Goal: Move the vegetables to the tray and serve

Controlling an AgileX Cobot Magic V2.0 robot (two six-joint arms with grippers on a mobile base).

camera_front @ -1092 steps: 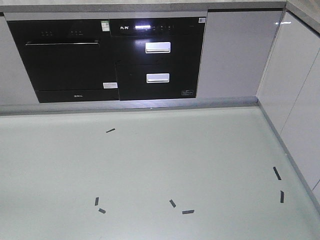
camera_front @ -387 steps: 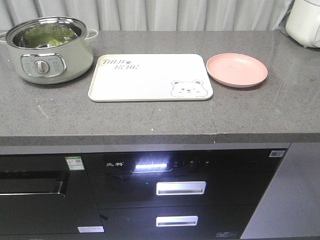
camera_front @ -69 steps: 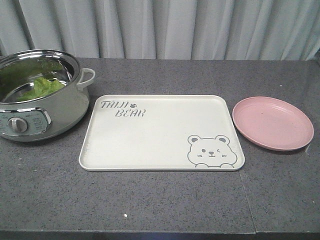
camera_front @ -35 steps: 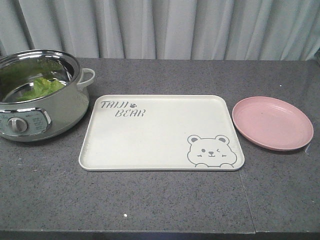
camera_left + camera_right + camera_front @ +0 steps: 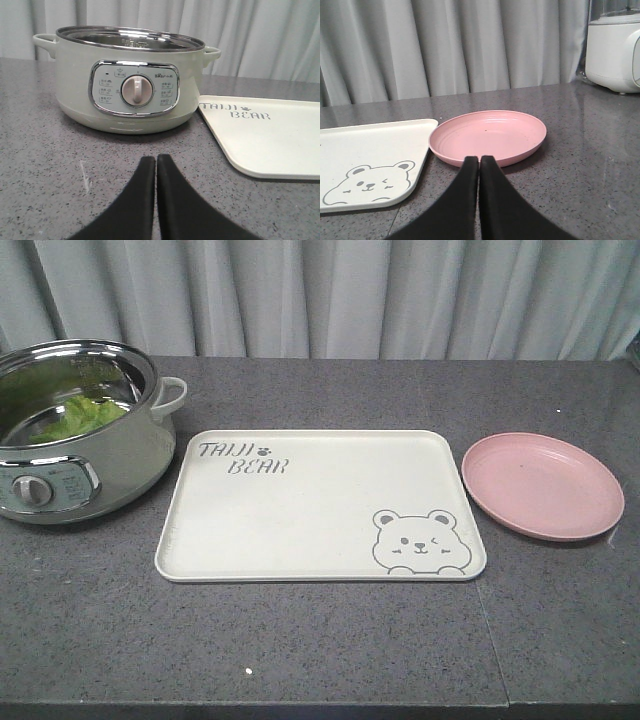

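Note:
Green leafy vegetables (image 5: 82, 414) lie inside the pale green electric pot (image 5: 75, 430) at the left of the counter. The cream tray (image 5: 300, 530) with "TAIJI BEAR" lettering and a bear drawing sits bare in the middle. In the left wrist view, my left gripper (image 5: 155, 159) is shut and holds nothing, low over the counter in front of the pot (image 5: 130, 80), with the tray (image 5: 270, 135) to its right. In the right wrist view, my right gripper (image 5: 479, 159) is shut and holds nothing, just short of the pink plate (image 5: 487, 135), with the tray (image 5: 370, 155) to its left.
The round pink plate (image 5: 543, 484) lies right of the tray with nothing on it. A white appliance (image 5: 614, 45) stands at the far right of the grey speckled counter (image 5: 320, 640). Grey curtains (image 5: 330, 295) hang behind it.
The view rose from the floor and oven front to the countertop, then closed in. Over the last second everything has slipped slightly left in view; nothing on the counter has moved.

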